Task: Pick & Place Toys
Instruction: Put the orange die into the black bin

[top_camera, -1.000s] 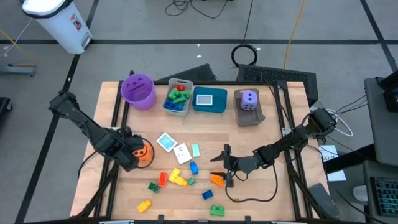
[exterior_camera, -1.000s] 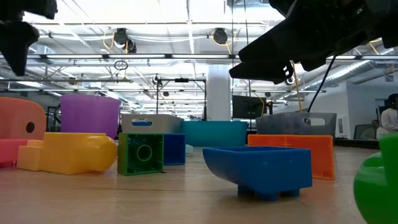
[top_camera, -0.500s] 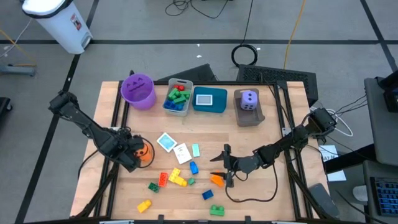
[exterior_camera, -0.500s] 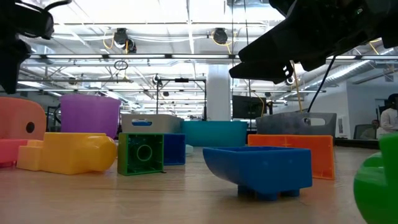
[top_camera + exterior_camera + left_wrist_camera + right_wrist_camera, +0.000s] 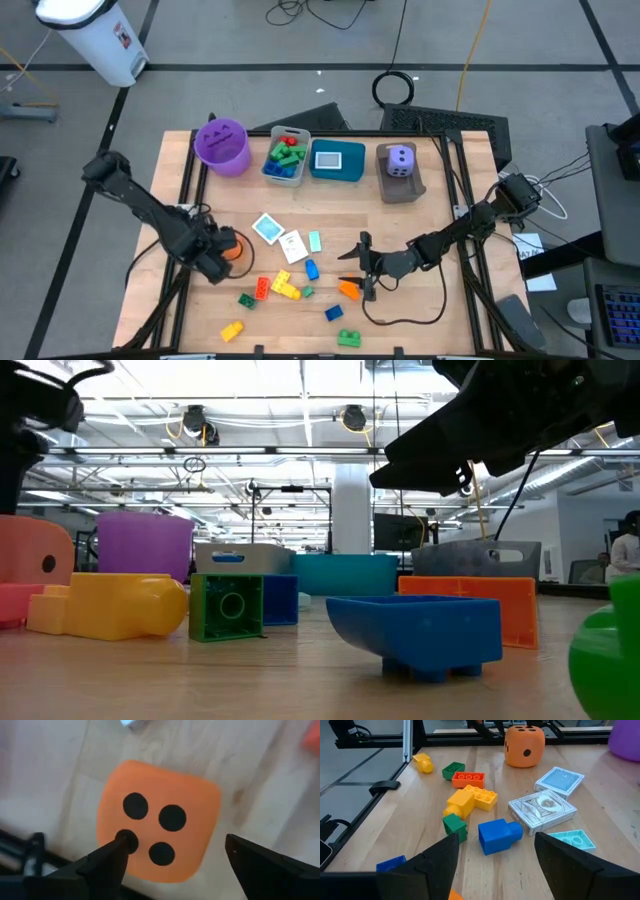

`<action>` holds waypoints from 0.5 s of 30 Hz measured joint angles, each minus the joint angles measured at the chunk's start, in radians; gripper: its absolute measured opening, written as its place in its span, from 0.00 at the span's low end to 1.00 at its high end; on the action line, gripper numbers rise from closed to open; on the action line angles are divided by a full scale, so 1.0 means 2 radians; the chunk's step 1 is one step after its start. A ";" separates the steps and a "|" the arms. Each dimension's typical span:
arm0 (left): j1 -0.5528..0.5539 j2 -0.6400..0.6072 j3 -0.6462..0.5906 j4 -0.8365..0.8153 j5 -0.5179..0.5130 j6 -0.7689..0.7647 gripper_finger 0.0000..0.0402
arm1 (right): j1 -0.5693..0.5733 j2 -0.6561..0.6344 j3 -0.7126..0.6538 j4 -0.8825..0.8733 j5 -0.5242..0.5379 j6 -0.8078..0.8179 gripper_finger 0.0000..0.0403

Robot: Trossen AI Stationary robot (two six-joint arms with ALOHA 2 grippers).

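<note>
Directly below the left gripper (image 5: 175, 857) sits the orange die (image 5: 159, 820) on the wooden table (image 5: 400, 225), near its left edge. The two dark fingers (image 5: 100, 862) stand spread to either side of the die, and no contact shows. Farther right, the right gripper (image 5: 352, 274) hovers with its fingers parted and empty, just beside an orange brick (image 5: 348, 290), facing the scattered bricks and cards.
</note>
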 joint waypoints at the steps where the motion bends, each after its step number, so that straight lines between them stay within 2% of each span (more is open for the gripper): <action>1: -0.002 0.010 0.000 0.000 0.000 0.005 0.82 | 0.000 0.000 0.000 0.000 0.000 0.000 0.62; 8: -0.017 0.068 0.002 -0.011 -0.039 0.021 0.78 | 0.000 0.000 0.000 -0.004 0.000 0.000 0.62; 15: -0.028 0.082 -0.001 -0.006 -0.095 0.019 0.79 | 0.000 0.000 0.000 -0.007 0.001 0.000 0.62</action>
